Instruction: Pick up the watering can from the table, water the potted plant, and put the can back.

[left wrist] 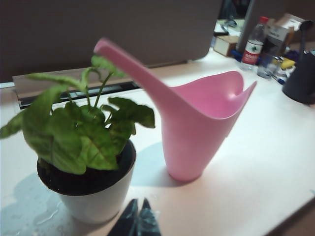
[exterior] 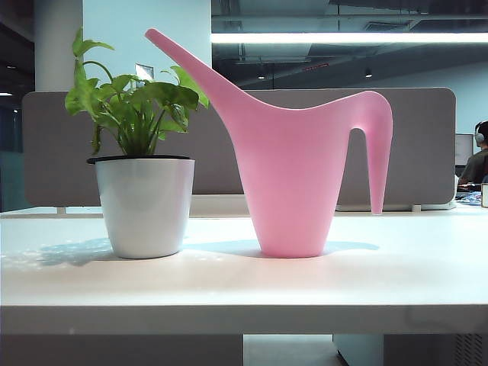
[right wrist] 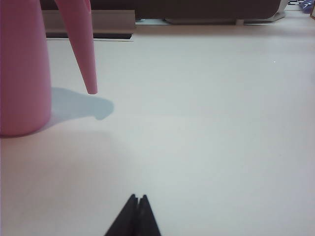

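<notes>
The pink watering can [exterior: 293, 164] stands upright on the white table [exterior: 244, 286], its long spout slanting up over the potted plant [exterior: 143, 171] to its left. Neither arm shows in the exterior view. My left gripper [left wrist: 139, 202] is shut and empty, raised above the table in front of the potted plant [left wrist: 86, 162], with the watering can [left wrist: 194, 128] farther off beside the pot. My right gripper [right wrist: 138, 197] is shut and empty, low over bare table, well short of the watering can [right wrist: 22, 69] and its drooping handle [right wrist: 81, 44].
A grey partition [exterior: 412, 145] runs along the table's far edge. Water patches [left wrist: 29, 216] lie on the table by the pot. A water bottle [left wrist: 254, 44], boxes and a dark object [left wrist: 301, 78] sit at the far end. A seated person [exterior: 476, 156] is behind.
</notes>
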{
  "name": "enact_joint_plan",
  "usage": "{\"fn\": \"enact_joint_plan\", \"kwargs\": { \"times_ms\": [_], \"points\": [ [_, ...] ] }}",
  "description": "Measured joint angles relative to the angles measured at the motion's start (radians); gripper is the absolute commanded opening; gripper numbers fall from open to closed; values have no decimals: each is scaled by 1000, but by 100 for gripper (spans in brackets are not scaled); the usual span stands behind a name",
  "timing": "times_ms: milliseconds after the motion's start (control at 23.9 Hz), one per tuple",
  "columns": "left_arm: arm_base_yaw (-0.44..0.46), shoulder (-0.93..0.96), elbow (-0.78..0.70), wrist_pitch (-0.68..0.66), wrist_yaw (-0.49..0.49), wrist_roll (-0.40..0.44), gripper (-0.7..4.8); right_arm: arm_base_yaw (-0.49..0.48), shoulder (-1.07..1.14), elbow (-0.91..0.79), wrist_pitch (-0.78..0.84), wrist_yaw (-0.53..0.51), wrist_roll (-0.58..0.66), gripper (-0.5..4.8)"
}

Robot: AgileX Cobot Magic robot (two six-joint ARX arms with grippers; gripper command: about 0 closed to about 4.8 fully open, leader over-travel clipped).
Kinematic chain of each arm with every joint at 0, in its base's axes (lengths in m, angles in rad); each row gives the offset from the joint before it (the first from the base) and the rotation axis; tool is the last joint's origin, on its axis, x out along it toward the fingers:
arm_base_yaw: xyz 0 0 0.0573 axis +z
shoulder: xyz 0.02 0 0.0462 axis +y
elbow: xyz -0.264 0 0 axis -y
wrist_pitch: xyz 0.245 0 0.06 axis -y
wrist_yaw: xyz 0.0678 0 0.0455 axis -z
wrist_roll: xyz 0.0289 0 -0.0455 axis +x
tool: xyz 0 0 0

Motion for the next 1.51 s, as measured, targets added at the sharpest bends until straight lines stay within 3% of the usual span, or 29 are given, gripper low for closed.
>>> {"fn": "enact_joint_plan", "kwargs": {
  "times_ms": [126,335,670,1508],
  "points": [
    [0,60,150,-221,1,8,3,0,0,0,0,0,0,-5],
    [0,73,232,-340,10,51,3,0,0,0,0,0,0,-5],
    [0,73,232,-438,8,80,3,0,0,0,0,0,0,-5],
    [0,72,232,-444,7,81,3,0,0,0,0,0,0,-5]
  ]
}}
